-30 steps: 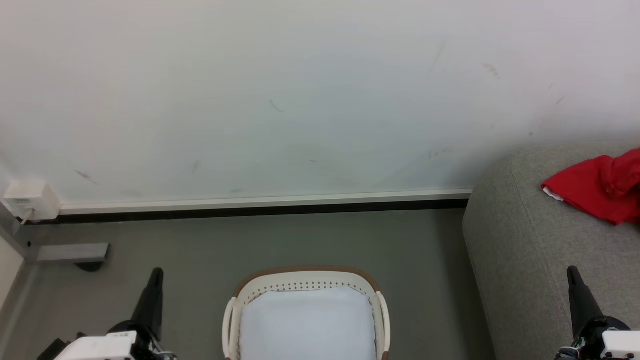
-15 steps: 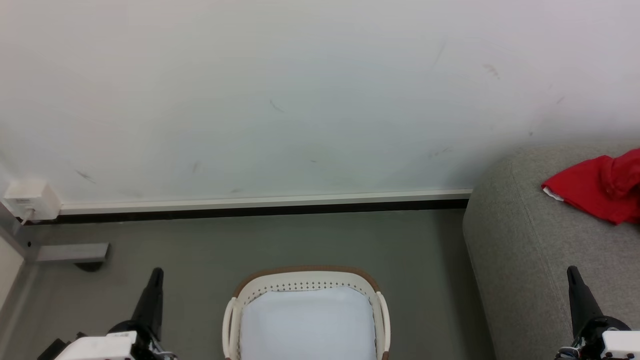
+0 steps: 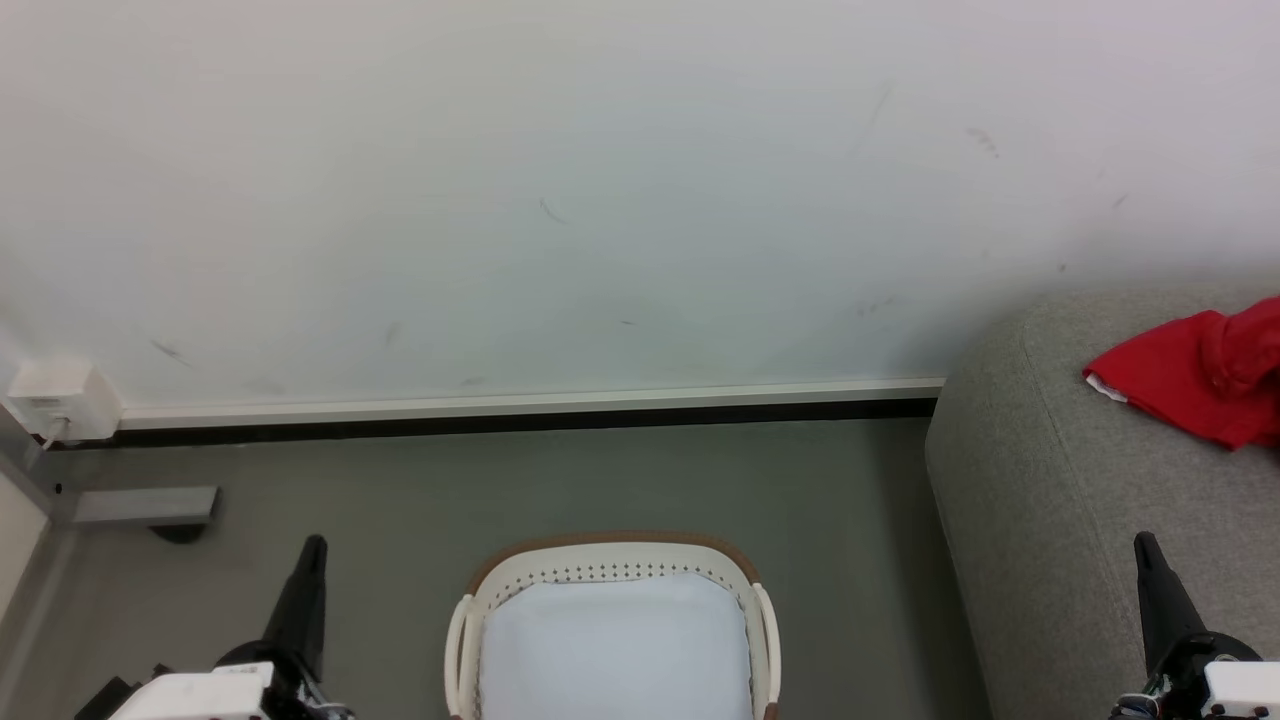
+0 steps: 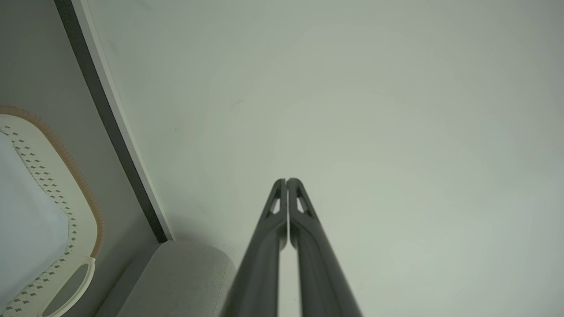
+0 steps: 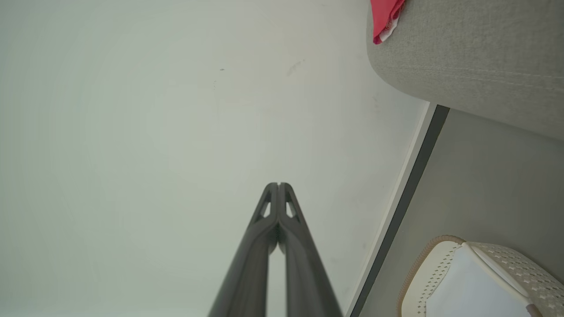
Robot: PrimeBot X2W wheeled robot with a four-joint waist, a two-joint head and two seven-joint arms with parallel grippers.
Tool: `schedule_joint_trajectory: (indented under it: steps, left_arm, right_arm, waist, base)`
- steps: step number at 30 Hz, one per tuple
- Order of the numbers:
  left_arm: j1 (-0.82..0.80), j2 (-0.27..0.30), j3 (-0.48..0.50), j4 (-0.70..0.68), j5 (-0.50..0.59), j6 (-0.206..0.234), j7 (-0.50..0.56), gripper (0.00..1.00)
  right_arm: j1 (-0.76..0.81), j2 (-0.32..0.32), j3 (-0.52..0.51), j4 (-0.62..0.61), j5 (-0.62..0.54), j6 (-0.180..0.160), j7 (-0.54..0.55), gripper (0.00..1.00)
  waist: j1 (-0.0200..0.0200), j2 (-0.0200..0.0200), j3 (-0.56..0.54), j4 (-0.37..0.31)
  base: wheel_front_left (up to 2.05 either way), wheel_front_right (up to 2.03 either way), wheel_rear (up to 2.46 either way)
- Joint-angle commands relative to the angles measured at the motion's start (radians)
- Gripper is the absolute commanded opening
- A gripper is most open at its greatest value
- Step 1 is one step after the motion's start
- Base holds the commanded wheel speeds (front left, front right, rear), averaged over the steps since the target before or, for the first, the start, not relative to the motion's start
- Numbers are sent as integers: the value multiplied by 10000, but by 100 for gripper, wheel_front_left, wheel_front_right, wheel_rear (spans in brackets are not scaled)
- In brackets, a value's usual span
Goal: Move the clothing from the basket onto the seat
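The red clothing (image 3: 1198,376) lies crumpled on the grey seat (image 3: 1060,480) at the right edge of the head view; a corner of the clothing (image 5: 384,17) with white trim hangs over the seat (image 5: 476,57) in the right wrist view. The cream basket (image 3: 612,560) with a brown rim stands on the floor at bottom centre, showing its white lining. My left gripper (image 3: 314,545) is shut left of the basket, empty, its tips together (image 4: 286,180). My right gripper (image 3: 1143,541) is shut and empty in front of the seat, its tips closed (image 5: 278,185).
A white wall with a pale and dark skirting strip (image 3: 520,412) runs behind the basket. A white socket box (image 3: 60,398) and a grey bracket (image 3: 145,505) sit at the left. Grey-green floor (image 3: 620,480) lies between wall, basket and seat.
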Motion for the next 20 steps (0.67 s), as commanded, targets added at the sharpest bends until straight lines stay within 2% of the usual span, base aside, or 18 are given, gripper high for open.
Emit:
schedule_joint_trajectory:
  steps: [1, 20]
  left_arm:
    - [-92, 73, 15, -28, -142, -57, 44, 0]
    - [-91, 73, 13, -30, -143, -51, 43, 0]
  right_arm:
    - [-125, -73, -39, -45, 13, -21, 29, 0]
    - [-126, -73, -38, -45, 14, -21, 28, 0]
  waist:
    - [0, 0, 0, 0]
    - [0, 0, 0, 0]
  base:
    - [0, 0, 0]
    - [0, 0, 0]
